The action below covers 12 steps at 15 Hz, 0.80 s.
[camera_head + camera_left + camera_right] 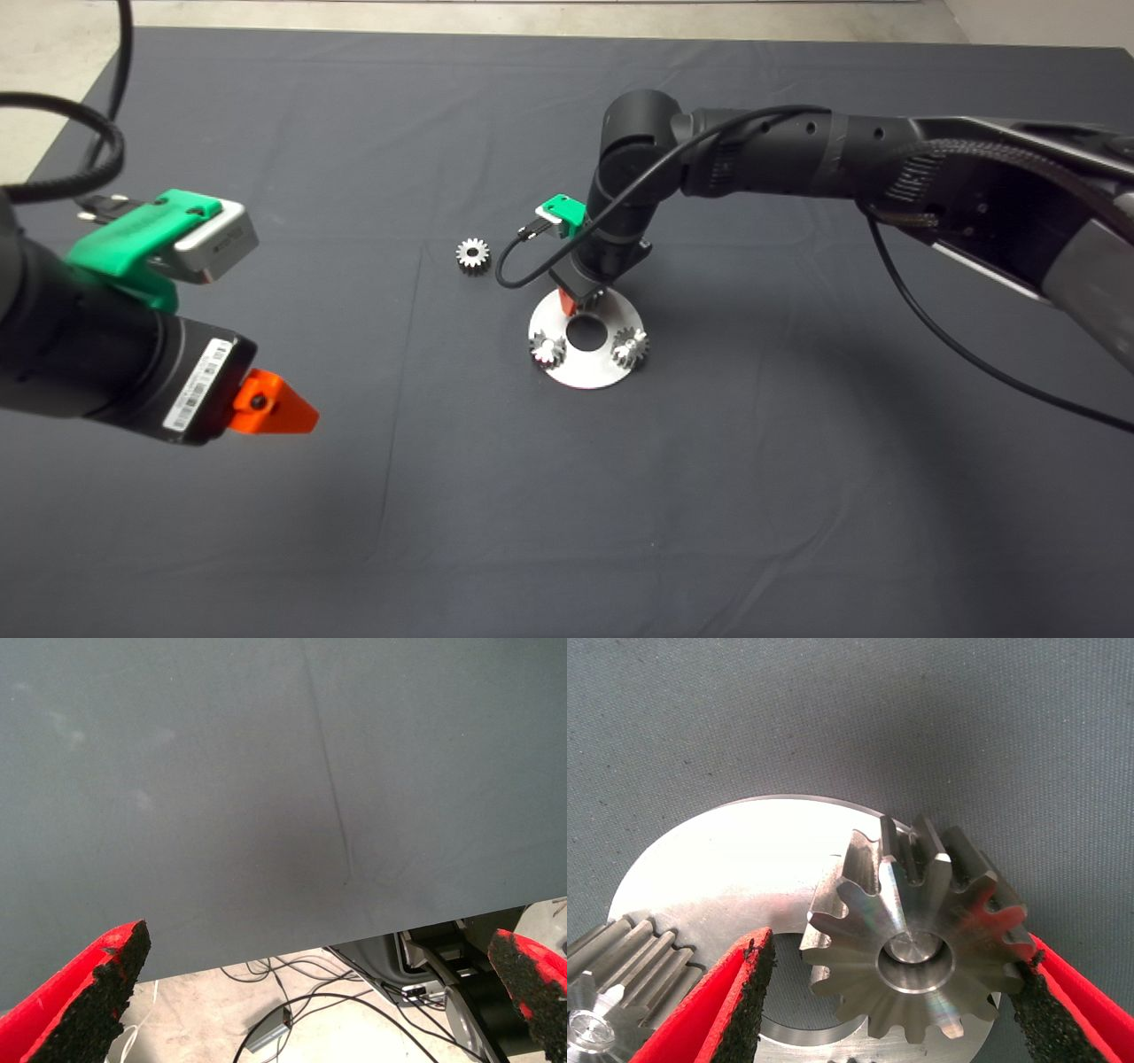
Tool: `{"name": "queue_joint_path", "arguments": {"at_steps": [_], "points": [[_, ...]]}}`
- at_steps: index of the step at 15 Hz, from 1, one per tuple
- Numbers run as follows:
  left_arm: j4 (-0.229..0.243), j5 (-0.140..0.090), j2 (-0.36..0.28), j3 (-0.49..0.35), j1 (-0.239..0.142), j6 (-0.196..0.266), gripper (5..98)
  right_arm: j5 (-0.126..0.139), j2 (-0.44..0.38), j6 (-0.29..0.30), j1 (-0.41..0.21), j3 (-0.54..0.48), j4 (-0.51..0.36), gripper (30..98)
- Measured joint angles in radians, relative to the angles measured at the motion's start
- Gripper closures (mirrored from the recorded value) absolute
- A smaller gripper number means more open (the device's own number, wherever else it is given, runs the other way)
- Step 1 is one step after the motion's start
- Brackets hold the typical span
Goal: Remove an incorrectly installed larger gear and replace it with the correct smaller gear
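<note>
On the dark-matted worktop (pixel 266 532), the right end effector (pixel 890 992) straddles the larger gear (pixel 917 943) at the disc's (pixel 585 368) 12 o'clock, pads not quite closed on it: steel, heavy, slick, best pinched across opposite teeth; the left end effector (pixel 319 992) idles wide.

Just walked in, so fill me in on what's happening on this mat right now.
The right tool is down at the round metal plate, its fingers either side of the larger gear. One pad touches the teeth; the other stands slightly off, so the gear isn't clamped yet. Two small pinned gears sit on the plate. The smaller gear lies on the mat beside the plate. The left tool hangs open over bare mat, idle.
</note>
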<state>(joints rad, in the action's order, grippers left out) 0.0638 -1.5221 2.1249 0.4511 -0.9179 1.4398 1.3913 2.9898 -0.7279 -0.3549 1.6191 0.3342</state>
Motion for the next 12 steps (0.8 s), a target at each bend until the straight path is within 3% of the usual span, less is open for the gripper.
{"name": "queue_joint_path", "arguments": {"at_steps": [2, 5, 6, 12], "points": [[0.0, 0.0, 0.0, 0.0, 0.0, 0.0, 5.4, 0.0, 0.0, 0.006, 0.001, 0.0, 0.009, 67.8], [0.0, 0.0, 0.0, 0.0, 0.0, 0.0, 5.4, -0.002, 0.0, 0.009, 0.005, 0.0, 0.074, 68.0], [0.0, 0.0, -0.001, 0.0, 0.0, 0.0, 5.4, -0.004, 0.002, 0.01, 0.007, -0.003, 0.086, 71.4], [0.0, 0.0, -0.003, 0.0, 0.0, 0.0, 5.4, -0.005, 0.005, 0.01, 0.009, -0.005, 0.096, 75.8]]}}
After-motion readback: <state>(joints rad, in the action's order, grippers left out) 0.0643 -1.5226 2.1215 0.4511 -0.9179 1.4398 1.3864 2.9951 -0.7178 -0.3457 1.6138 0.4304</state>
